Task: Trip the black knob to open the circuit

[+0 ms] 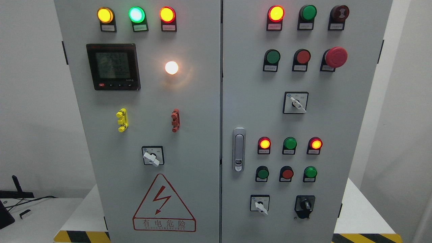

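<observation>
Cabinet base: warning triangle (164, 203) low on left door, hazard-striped desk (366, 238) edge beneath; nearest the camera.
Black knob (305, 205): lower right of right door, bottom row, right of white selector (260, 204); below green button (310, 172).
Knob axis: handle roughly upright, leaning slightly left at top; exact setting hard to read.
Robot hand, left: out of view; spread or curled cannot be told.
Robot hand, right: out of view too; same, cannot tell.
Relation for coming move: knob sits right of door handle (239, 149), on the side where right arm would enter, so right robot hand judged nearer.
Approach: likely up from lower right, pinching across upright handle, then twisting.
Progress: judged not started; indicator lamps (264, 143) glowing red.
Risk: brushing white selector or buttons above.
</observation>
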